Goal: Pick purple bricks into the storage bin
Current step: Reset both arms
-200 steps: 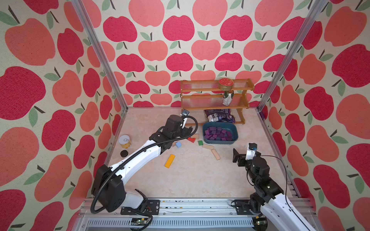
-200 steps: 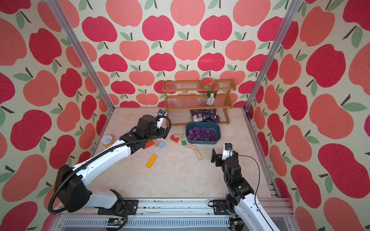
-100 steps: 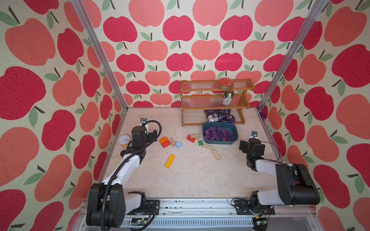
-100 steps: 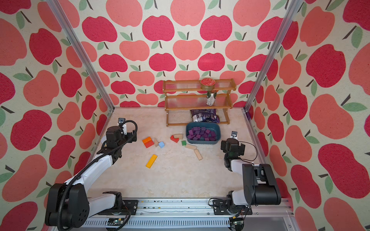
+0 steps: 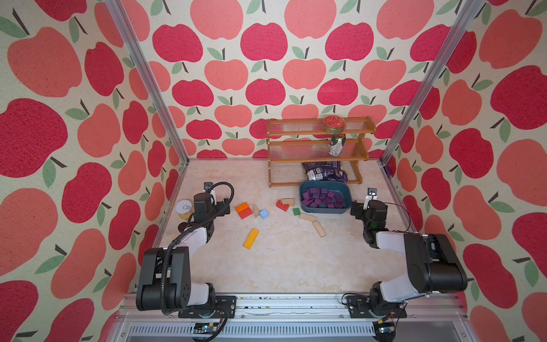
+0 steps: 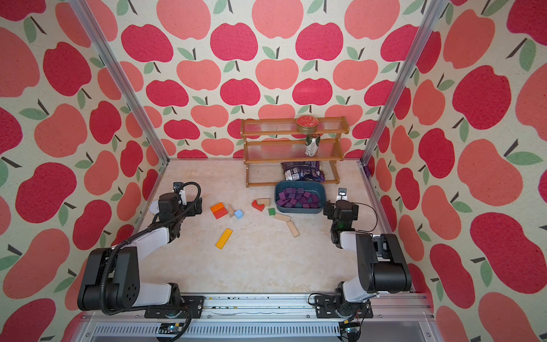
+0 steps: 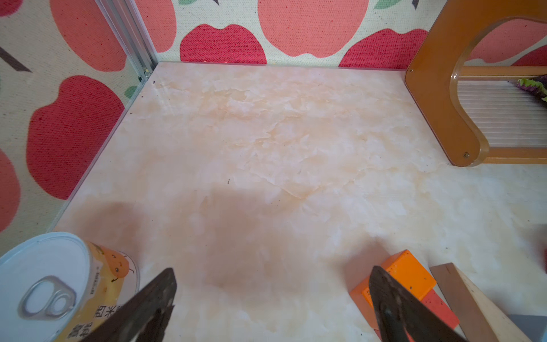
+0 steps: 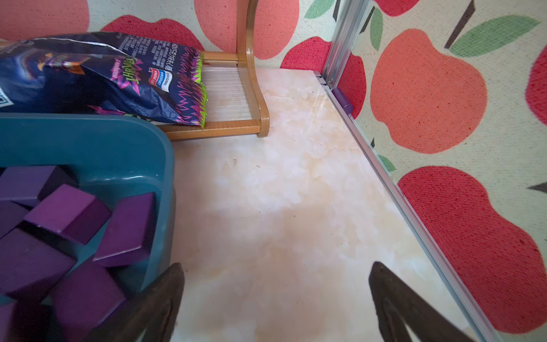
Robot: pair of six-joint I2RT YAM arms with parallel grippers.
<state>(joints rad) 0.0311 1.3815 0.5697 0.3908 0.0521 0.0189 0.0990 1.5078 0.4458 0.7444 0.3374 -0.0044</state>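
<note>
Left gripper (image 7: pixel 272 269) low over the surface (image 7: pixel 266 133) near the left wall, jaws wide, nothing between. Just beside it a tin can (image 7: pixel 44 284) with a pull ring; then an orange block (image 5: pixel 243 208) and a yellow block (image 5: pixel 251 238) toward the middle, among other coloured and plain ones, none purple. Further right the storage bin (image 5: pixel 325 209), in front of the wooden rack (image 5: pixel 269 165), with the purple bricks (image 5: pixel 321 197) lying loose inside, some tilted. Right gripper (image 8: pixel 276 264) just beside the right end of the bin, jaws wide too, empty.

Likely light, stiff, matte wood: not slippery, not fragile. Best taken across two flat parallel faces; wedges by the flat sides.

Shown well by the right wrist view only: tilt of single bricks, and a small purple piece (image 8: pixel 342 99) at the corner rail, unclear whether brick or frame part. Shown by both top views only: the whole spread of blocks and both arms.
</note>
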